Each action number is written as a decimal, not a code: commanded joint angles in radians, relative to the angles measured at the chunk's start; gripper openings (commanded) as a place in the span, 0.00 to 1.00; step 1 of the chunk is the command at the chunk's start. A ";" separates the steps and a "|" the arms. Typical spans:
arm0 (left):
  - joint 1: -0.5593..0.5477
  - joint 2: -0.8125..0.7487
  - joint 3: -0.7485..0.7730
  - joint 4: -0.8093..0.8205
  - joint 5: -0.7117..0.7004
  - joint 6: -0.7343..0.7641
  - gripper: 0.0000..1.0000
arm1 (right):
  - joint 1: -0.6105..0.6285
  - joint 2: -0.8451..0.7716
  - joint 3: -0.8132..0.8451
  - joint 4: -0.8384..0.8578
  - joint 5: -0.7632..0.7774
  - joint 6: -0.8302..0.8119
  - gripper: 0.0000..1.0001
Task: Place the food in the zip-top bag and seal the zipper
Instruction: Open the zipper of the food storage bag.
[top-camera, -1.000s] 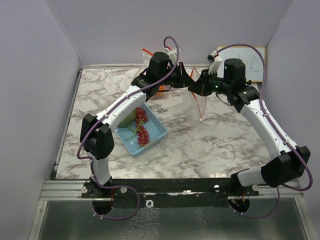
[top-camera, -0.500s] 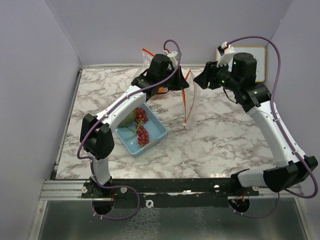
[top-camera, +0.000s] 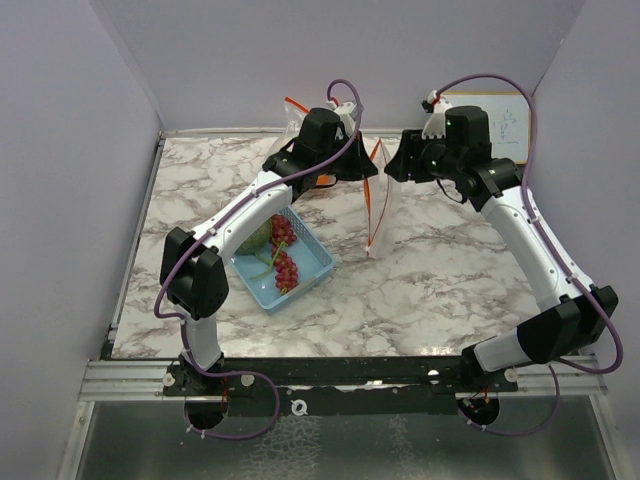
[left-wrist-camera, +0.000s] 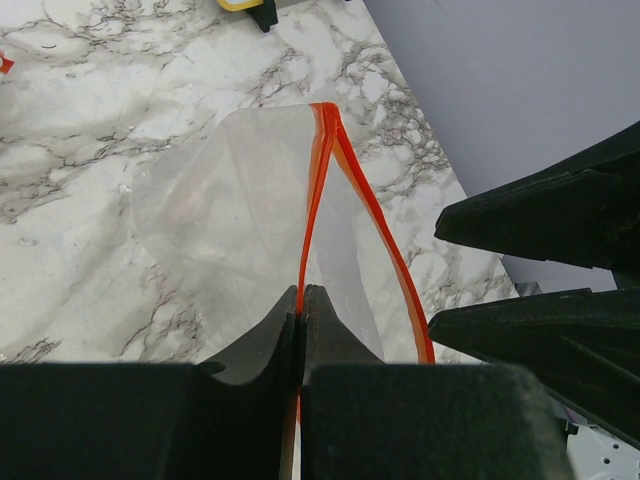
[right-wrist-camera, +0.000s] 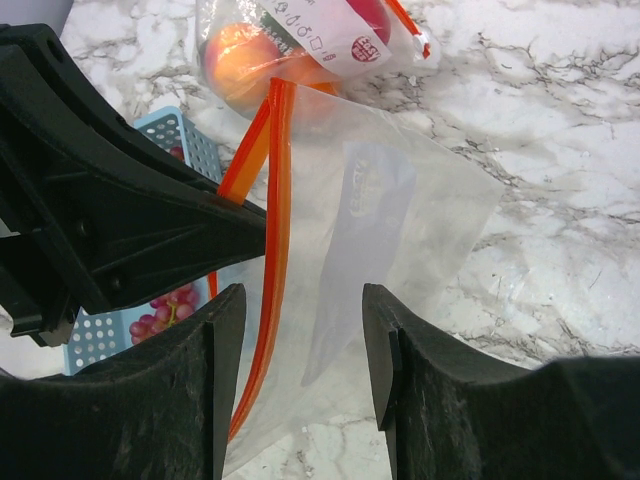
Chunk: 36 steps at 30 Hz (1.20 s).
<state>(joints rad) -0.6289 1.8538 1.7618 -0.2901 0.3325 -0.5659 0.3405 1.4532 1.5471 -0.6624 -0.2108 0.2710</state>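
Observation:
A clear zip-top bag (top-camera: 379, 212) with an orange zipper strip (left-wrist-camera: 318, 170) hangs over the marble table. My left gripper (left-wrist-camera: 302, 292) is shut on one side of the strip and holds the bag up, as the top view (top-camera: 362, 166) also shows. My right gripper (right-wrist-camera: 302, 300) is open, close beside the bag's mouth, with the strip (right-wrist-camera: 275, 160) and the clear film (right-wrist-camera: 400, 200) between its fingers, not clamped. A green melon (top-camera: 255, 238) and red grapes (top-camera: 285, 258) lie in the light-blue basket (top-camera: 310, 275). A peach or orange (right-wrist-camera: 240, 55) lies in a second bag at the back.
The second clear bag (top-camera: 298, 115) with a label lies at the back of the table behind my left gripper. A white board (top-camera: 505, 125) leans on the back right wall. Grey walls close the left, back and right sides.
My right gripper let go of the bag's edge and pulled back to the right, then came close to the bag again. The bag swung left and hangs narrower from my left gripper.

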 joint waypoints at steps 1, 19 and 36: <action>-0.005 -0.024 0.031 0.006 0.002 0.004 0.00 | 0.021 0.022 -0.015 -0.011 0.004 0.025 0.51; -0.004 -0.055 0.109 -0.226 -0.158 0.222 0.00 | 0.074 0.047 -0.099 -0.071 0.715 0.027 0.02; 0.023 -0.038 0.188 -0.427 -0.530 0.492 0.00 | 0.018 0.023 -0.072 0.190 0.085 -0.181 0.57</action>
<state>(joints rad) -0.6361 1.8339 1.9038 -0.6918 -0.1814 -0.0986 0.3817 1.5311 1.4536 -0.6121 0.2821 0.1959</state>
